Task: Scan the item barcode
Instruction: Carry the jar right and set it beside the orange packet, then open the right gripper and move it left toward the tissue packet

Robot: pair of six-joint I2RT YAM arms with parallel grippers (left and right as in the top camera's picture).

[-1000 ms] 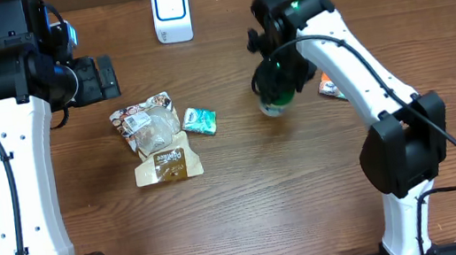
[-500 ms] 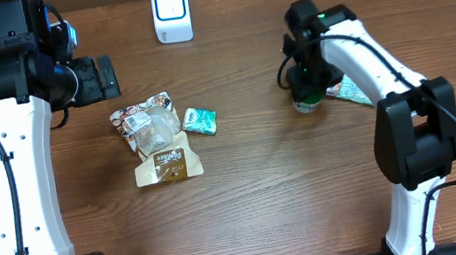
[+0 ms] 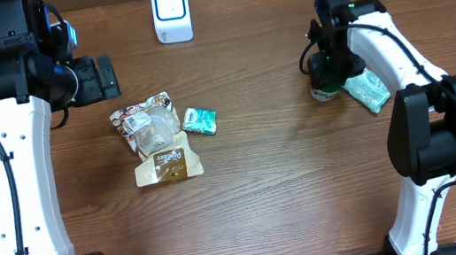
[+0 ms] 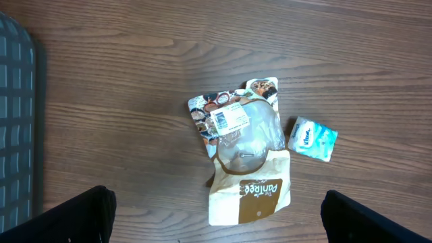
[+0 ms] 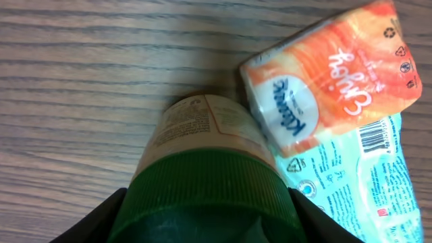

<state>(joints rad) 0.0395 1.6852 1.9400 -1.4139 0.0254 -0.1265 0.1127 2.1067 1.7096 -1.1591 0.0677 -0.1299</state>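
Standing by the table [image 3: 290, 190], I see the right end effector [image 3: 325, 76] half closed around the green ribbed lid [image 5: 209, 196] of the jar [image 5: 202, 128], which is between 2 and 3 o'clock on the table. The left end effector [image 3: 100, 78] stands wide and holds nothing, at about 10 o'clock. I think the jar is stiff, has some weight, and its label is smooth and slippery. The ribbed lid therefore seems the best place to hold it, leaving the label free to face the scanner [image 3: 171, 12] at 12 o'clock. I count one jar, one scanner and one snack pouch [image 4: 243, 155] near 9 o'clock. There are three tissue packs: a small one [image 4: 312, 138] beside the pouch, and an orange one [image 5: 324, 74] and a teal one [image 5: 351, 175] against the jar.
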